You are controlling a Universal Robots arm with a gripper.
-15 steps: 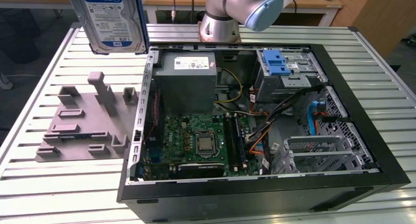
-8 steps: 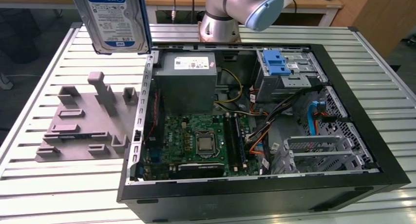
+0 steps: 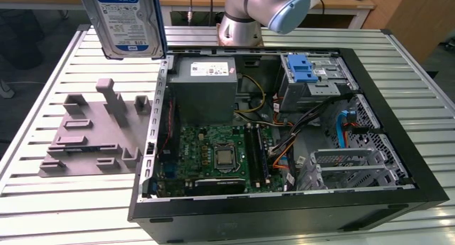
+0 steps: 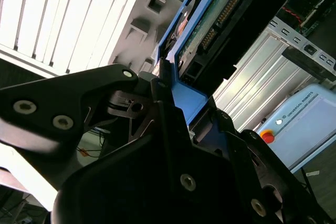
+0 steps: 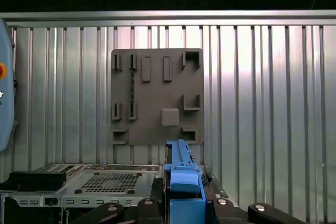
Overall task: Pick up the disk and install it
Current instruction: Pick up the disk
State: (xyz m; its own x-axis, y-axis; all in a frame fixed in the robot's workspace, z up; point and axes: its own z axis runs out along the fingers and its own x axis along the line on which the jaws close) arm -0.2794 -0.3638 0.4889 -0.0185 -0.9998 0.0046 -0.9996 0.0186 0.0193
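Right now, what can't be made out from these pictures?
Exterior view: the flat silver blue-framed disk has its top cut off by the picture's edge.
First wrist view: disk edge-on, label unseen; black gripper hides its held end.
Exterior view: grey drive cage interior, hidden by its walls.

Arm (image 3: 242,18): grey segments with a blue-capped joint (image 3: 288,13), upright at the far side in the exterior view.
Gripper (image 4: 184,98): black, two fingers (image 4: 164,95) clamped on the blue frame of the disk (image 3: 128,21), which is held upright.

Upright disk (image 3: 127,24) near open computer case (image 3: 284,215)
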